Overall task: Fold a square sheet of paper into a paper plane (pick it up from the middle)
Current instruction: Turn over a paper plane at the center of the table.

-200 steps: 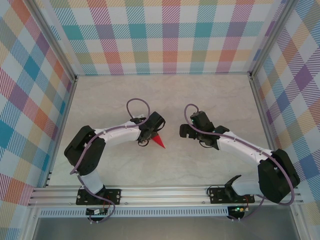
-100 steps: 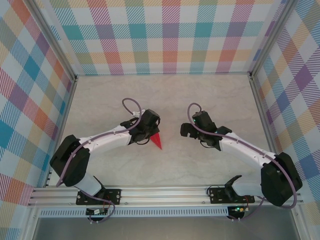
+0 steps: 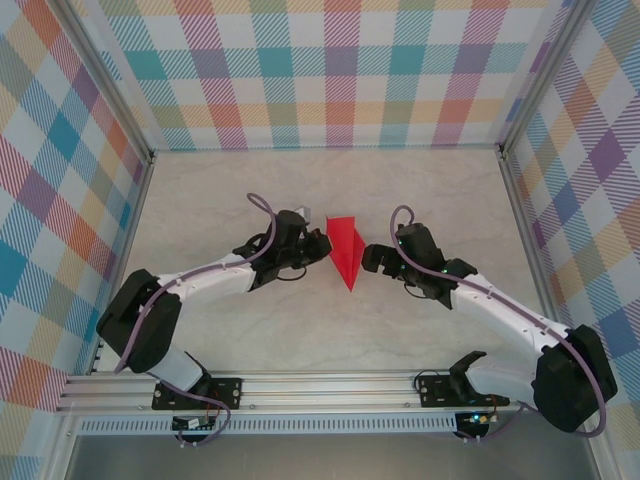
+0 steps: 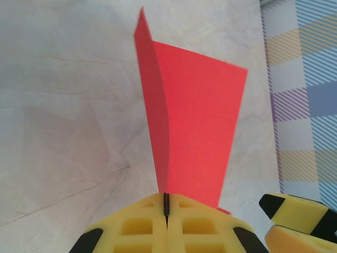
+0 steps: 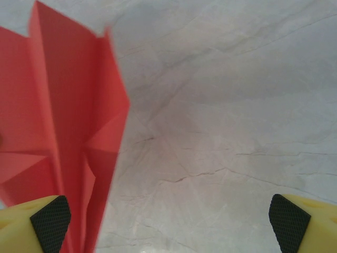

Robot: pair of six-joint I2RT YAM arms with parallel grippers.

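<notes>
- The left pincer (image 4: 166,206) is closed, its two yellow fingers pressed flat against each other with only a thin dark seam between them.
- It is clamped on the paper plane (image 4: 195,116). The red sheet rises straight out of that seam, with one sharp fold standing up on the left and a broad flat panel spreading to the right.
- In the top view the left pincer (image 3: 312,246) holds the plane (image 3: 345,250) by its left edge. The plane's wide tail lies beyond the pincer and its pointed nose on the side toward the arm bases.
- The right pincer (image 3: 372,260) is just beside the plane's other edge, so the plane sits between the two pincers.
- The right pincer (image 5: 169,216) stands wide apart and grips nothing. The plane (image 5: 63,121), with its folded layers, is close by one finger and bare worktop lies in front of the other.
- One yellow, black-tipped finger (image 4: 297,224) of the right pincer shows just right of the closed left one.
- Past both pincers is the pale marbled worktop (image 3: 420,190).
- Beyond it stand plaid walls (image 3: 340,70).
</notes>
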